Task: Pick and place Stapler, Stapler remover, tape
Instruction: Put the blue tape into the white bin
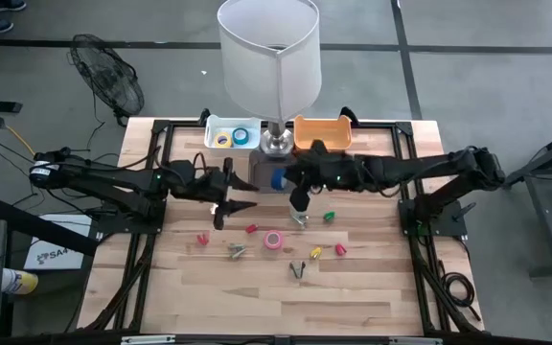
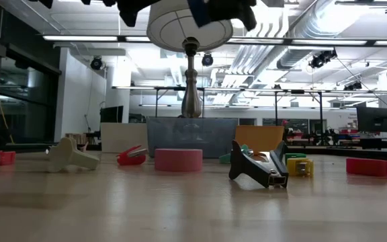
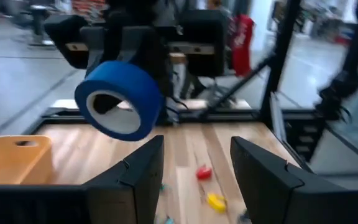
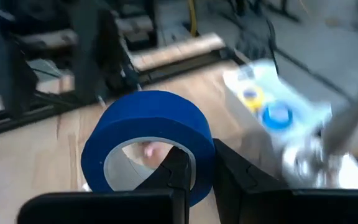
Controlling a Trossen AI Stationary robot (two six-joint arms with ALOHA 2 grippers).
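My right gripper (image 1: 287,180) is shut on a blue tape roll (image 4: 148,143), held high above the table's far middle, in front of the lamp's foot (image 1: 276,144). The roll also shows in the left wrist view (image 3: 120,99). Just left of it, my left gripper (image 3: 194,168) stands open and level, pointing at the roll with nothing between its fingers. A pink tape roll (image 1: 273,240) lies flat on the table, and a black stapler (image 2: 257,168) rests near the table's middle. Yellow and blue tape rolls lie in the white tray (image 1: 233,134). My right gripper pinches the blue roll's wall (image 4: 201,168), one finger (image 4: 176,168) inside the open centre and the other (image 4: 229,174) outside. The roll is lifted clear of the table and stands on edge, its open centre facing sideways.
A tall lamp with a white shade (image 1: 268,57) stands at the far middle, between the white tray and an orange tray (image 1: 322,132). Small red, yellow and green staplers (image 1: 329,217) are scattered around the pink roll. The nearest strip of the table (image 1: 286,307) is bare wood.
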